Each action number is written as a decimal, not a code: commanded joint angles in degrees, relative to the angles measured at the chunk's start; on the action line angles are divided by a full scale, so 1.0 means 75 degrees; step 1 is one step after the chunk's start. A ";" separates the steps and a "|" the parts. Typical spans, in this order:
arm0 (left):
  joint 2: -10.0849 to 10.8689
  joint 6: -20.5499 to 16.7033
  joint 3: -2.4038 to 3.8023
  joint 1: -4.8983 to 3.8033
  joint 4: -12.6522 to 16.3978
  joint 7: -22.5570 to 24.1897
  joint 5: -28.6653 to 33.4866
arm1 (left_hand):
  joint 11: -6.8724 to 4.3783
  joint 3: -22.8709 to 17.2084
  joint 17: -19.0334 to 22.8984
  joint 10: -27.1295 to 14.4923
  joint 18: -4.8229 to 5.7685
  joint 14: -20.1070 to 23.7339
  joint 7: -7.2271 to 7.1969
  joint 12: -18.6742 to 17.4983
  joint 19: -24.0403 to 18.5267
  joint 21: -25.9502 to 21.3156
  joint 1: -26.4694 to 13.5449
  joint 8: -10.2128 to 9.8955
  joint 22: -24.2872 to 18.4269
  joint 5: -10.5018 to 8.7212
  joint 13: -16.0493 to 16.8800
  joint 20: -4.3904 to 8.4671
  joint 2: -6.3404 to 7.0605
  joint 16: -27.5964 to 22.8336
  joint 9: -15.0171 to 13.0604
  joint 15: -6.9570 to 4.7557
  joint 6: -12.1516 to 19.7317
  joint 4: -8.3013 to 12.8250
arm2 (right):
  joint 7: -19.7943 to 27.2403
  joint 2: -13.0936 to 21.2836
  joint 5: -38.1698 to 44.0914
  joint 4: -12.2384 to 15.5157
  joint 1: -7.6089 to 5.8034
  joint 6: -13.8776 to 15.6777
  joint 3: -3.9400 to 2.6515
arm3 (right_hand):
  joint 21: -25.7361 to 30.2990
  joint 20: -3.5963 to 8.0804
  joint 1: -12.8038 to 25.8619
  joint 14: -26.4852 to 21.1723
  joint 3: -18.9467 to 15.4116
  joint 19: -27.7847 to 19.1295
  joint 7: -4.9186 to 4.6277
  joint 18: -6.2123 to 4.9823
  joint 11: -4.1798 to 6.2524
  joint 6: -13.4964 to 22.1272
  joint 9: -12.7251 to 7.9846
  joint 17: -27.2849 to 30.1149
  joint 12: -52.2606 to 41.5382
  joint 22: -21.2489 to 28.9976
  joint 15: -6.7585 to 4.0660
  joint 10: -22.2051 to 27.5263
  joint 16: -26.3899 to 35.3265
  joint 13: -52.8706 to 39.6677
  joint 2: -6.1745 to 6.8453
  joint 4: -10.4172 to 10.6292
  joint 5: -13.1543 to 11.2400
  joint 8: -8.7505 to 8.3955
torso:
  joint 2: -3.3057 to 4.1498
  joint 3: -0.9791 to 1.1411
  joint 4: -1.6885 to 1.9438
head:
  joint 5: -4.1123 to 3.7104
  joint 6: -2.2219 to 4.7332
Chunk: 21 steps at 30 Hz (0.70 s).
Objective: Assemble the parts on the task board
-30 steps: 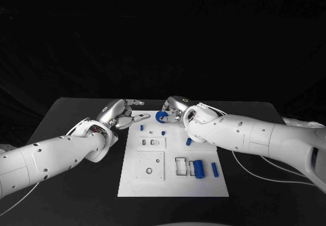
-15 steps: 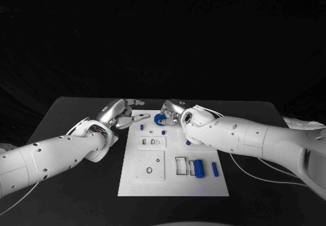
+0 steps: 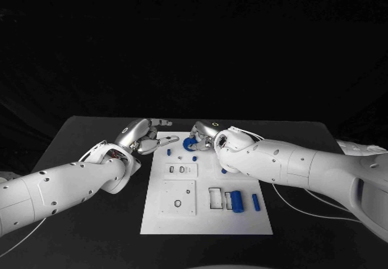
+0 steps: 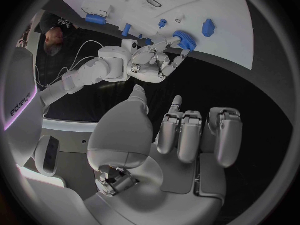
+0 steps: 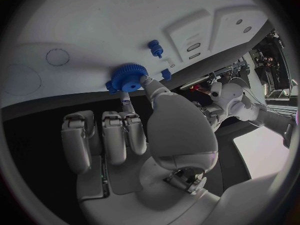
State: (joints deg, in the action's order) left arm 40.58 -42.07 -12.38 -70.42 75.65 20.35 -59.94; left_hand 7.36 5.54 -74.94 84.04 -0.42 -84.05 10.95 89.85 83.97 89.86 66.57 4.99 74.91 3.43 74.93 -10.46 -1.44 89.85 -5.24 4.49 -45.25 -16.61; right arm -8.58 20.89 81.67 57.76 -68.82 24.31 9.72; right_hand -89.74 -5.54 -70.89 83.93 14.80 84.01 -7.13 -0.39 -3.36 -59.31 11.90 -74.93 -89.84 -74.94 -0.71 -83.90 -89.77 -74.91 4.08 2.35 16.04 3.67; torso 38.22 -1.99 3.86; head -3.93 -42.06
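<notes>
From the head view, my right hand [image 3: 204,136] has edged left along the far end of the task board [image 3: 243,224] over the last second, pinching the blue gear [image 3: 190,143], so placement looks near. My left hand [image 3: 144,136] stays beside the board, fingers loosely curled and empty. At my right wrist, the gear [image 5: 128,78] is toothed and round, held over the board.

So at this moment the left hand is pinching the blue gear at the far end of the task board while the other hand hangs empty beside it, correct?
Not quite: the right hand pinches the blue gear, as the right wrist view shows. The left hand hangs empty beside the far end of the task board.
</notes>
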 commanded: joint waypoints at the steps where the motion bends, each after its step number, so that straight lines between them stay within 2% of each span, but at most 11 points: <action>1: -0.0015 0.0009 0.0004 -0.0005 0.0019 0.0040 -0.0037 | 0.0009 0.0044 -0.2008 0.0794 0.0056 -0.0794 0.0020 0.0019 0.0803 0.0019 -0.0023 -0.0049 0.2012 -0.0022 0.2010 -0.0046 -0.0078 0.0020 -0.0004 0.0039 -0.0046 -0.0008 | -0.0189 0.0019 0.0163 -0.0030 0.0014 -0.0192 0.0006 | -0.0034 -0.0068 0.0098 0.0810 -0.0027 0.0799 -0.0014 0.0052 -0.0060 0.0379 -0.0122 -0.2009 -0.0021 -0.2008 0.0051 -0.0814 -0.0031 -0.2013 0.0019 -0.0035 -0.0090 -0.0032 | 0.0006 -0.0003 -0.0004 | 0.0003 0.0008; 3: -0.0016 0.0010 0.0004 -0.0005 0.0018 0.0041 -0.0037 | 0.0009 0.0044 -0.2008 0.0794 0.0056 -0.0794 0.0020 0.0019 0.0803 0.0019 -0.0023 -0.0049 0.2012 -0.0022 0.2010 -0.0046 -0.0078 0.0020 -0.0004 0.0039 -0.0046 -0.0008 | -0.0191 0.0031 0.0171 -0.0006 0.0016 -0.0184 0.0006 | -0.0034 -0.0060 0.0114 0.0810 -0.0060 0.0799 0.0043 0.0052 -0.0013 0.0806 -0.0240 -0.2009 -0.0021 -0.2008 0.0042 -0.0814 -0.0031 -0.2013 0.0053 -0.0053 -0.0132 -0.0031 | 0.0009 -0.0002 -0.0006 | -0.0004 0.0006; 8: -0.0019 0.0016 0.0004 -0.0005 0.0015 0.0040 -0.0037 | 0.0009 0.0044 -0.2008 0.0794 0.0056 -0.0794 0.0020 0.0019 0.0803 0.0019 -0.0023 -0.0049 0.2012 -0.0022 0.2010 -0.0046 -0.0078 0.0020 -0.0004 0.0039 -0.0046 -0.0008 | -0.0137 0.0081 0.0146 0.0093 0.0023 -0.0124 0.0007 | -0.0034 0.0001 0.0200 0.0810 -0.0174 0.0799 0.0147 0.0052 0.0090 0.1358 -0.0389 -0.2009 -0.0021 -0.2008 -0.0035 -0.0814 -0.0031 -0.2013 0.0078 -0.0045 -0.0304 -0.0026 | 0.0007 0.0001 -0.0006 | -0.0002 -0.0005; 13: -0.0014 0.0016 0.0004 -0.0005 0.0021 0.0039 -0.0037 | 0.0008 0.0056 -0.2008 0.0794 0.0056 -0.0794 0.0018 0.0019 0.0803 0.0019 -0.0018 -0.0051 0.2012 -0.0022 0.2010 -0.0049 -0.0090 0.0020 -0.0004 0.0038 -0.0054 -0.0009 | -0.0051 0.0166 0.0051 0.0227 0.0028 0.0087 0.0007 | -0.0034 0.0014 0.0218 0.0810 -0.0194 0.0799 0.0166 0.0052 0.0111 0.1408 -0.0404 -0.2009 -0.0021 -0.2008 -0.0050 -0.0814 -0.0031 -0.2013 0.0071 -0.0037 -0.0329 -0.0022 | 0.0011 0.0004 -0.0004 | 0.0013 -0.0027; 21: -0.0007 0.0017 0.0004 -0.0005 0.0027 0.0042 -0.0038 | 0.0008 0.0056 -0.2008 0.0794 0.0056 -0.0794 0.0018 0.0019 0.0803 0.0019 -0.0018 -0.0051 0.2012 -0.0022 0.2010 -0.0049 -0.0090 0.0020 -0.0004 0.0038 -0.0054 -0.0009 | 0.0401 0.0380 -0.0454 0.0464 0.0030 0.0877 0.0007 | -0.0034 0.0051 0.0249 0.0810 -0.0228 0.0799 0.0167 0.0052 0.0118 0.1196 -0.0371 -0.2009 -0.0021 -0.2008 -0.0079 -0.0814 -0.0031 -0.2013 0.0028 -0.0018 -0.0231 0.0082 | 0.0006 0.0000 -0.0009 | 0.0026 -0.0029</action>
State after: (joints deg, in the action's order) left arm 40.60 -42.06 -12.39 -70.42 75.68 20.33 -60.00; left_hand 7.36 5.54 -74.92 84.04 -0.42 -84.05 10.95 89.85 83.97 89.86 66.34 4.99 74.91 3.43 74.92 -10.46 -1.67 89.85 -5.23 4.49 -45.25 -16.60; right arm -8.09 23.50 80.67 60.88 -68.61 26.82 9.76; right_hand -89.74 -5.54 -69.45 84.15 13.36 84.01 -5.88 -0.39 -2.82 -50.00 9.03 -74.92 -89.84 -74.92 -0.93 -84.01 -89.76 -74.92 4.46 2.22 14.07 4.12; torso 38.30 -1.97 3.82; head -3.76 -42.28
